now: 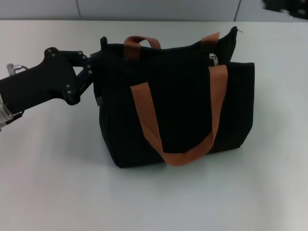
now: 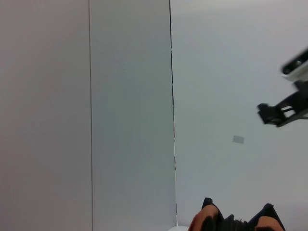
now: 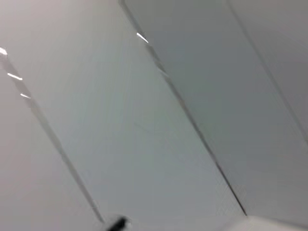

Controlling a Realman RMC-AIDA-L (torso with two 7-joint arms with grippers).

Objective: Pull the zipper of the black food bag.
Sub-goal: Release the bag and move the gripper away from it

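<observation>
The black food bag point(image 1: 178, 106) stands upright in the middle of the white table, with one orange-brown handle hanging down its front and the other at its back edge. The zipper, a small silver pull tab point(image 1: 213, 58), sits on the top edge near the bag's right end. My left gripper point(image 1: 94, 77) is pressed against the bag's upper left end. The bag's top also shows in the left wrist view point(image 2: 231, 222). My right gripper point(image 2: 281, 109) hangs in the air beyond the bag's right side, well clear of it.
The white table point(image 1: 57, 183) stretches around the bag on all sides. A grey panelled wall point(image 1: 159, 8) runs along the back edge. A dark part of the right arm point(image 1: 286, 7) shows at the far right corner.
</observation>
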